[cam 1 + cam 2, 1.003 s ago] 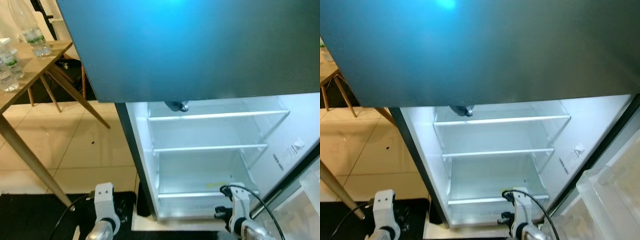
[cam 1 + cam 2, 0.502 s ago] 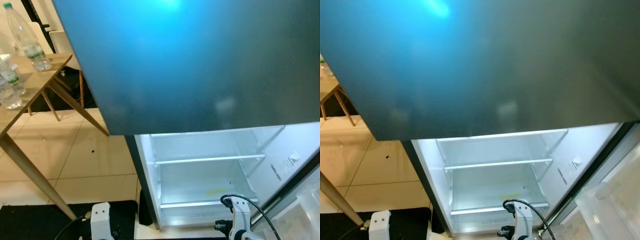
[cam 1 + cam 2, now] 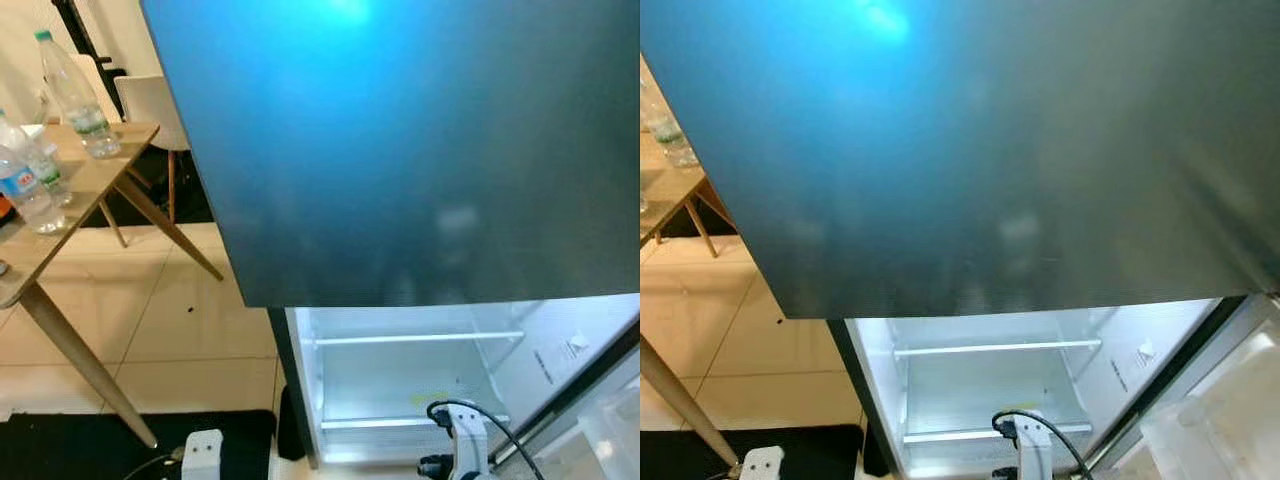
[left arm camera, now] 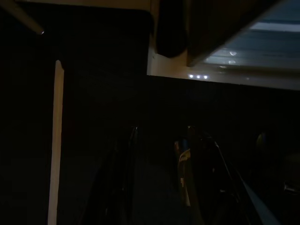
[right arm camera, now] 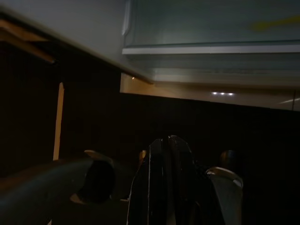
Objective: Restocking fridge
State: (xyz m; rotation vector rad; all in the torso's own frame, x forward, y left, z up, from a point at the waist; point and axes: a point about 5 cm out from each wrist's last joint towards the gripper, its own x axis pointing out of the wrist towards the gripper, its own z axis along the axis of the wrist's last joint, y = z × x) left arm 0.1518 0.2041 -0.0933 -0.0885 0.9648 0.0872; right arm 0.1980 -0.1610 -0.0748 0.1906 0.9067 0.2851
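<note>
The fridge [image 3: 400, 400] stands open before me, its lit interior showing white shelves [image 3: 415, 339] with nothing visible on them; a dark door panel [image 3: 400, 140] covers the upper part of my head views. To my left, a wooden table [image 3: 75, 190] on the tiled floor [image 3: 150, 330] carries several clear water bottles [image 3: 75, 95], well apart from the fridge. A white chair [image 3: 150, 100] stands behind the table. My right claw [image 5: 168, 187] hangs low in front of the fridge's base, over a dark mat [image 3: 80, 445]; its two black fingers lie pressed together, holding nothing. My left claw [image 4: 159, 178] hangs idle over the same mat, near the fridge's lower corner; its wrist view is very dark, and I cannot tell whether that claw is open or closed.
</note>
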